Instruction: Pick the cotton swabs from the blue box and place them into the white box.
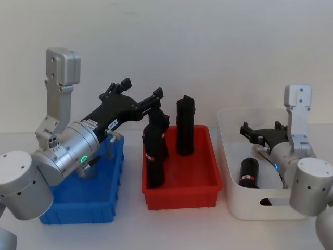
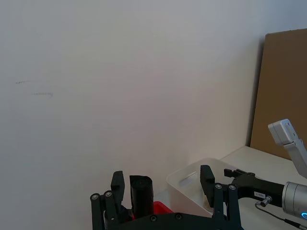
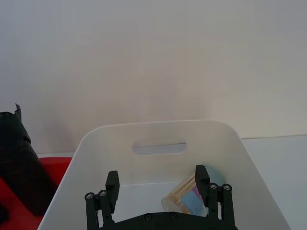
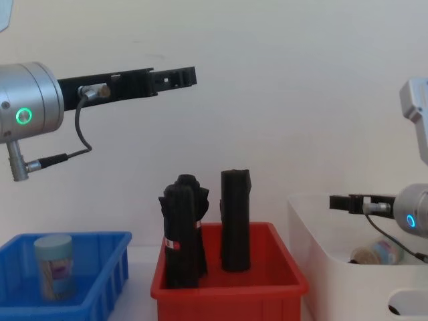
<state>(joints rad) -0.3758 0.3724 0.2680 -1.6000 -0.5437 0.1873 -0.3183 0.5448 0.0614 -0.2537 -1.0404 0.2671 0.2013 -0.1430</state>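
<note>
One jar of cotton swabs (image 4: 53,266) stands upright in the blue box (image 4: 100,267); another lies on its side in the white box (image 3: 158,139), just beside a black roll. The left claw (image 1: 141,89) hangs high by the left side of the red box with its fingers spread wide and nothing between them. The right claw (image 1: 263,130) sits over the white box, fingers wide apart and empty
</note>
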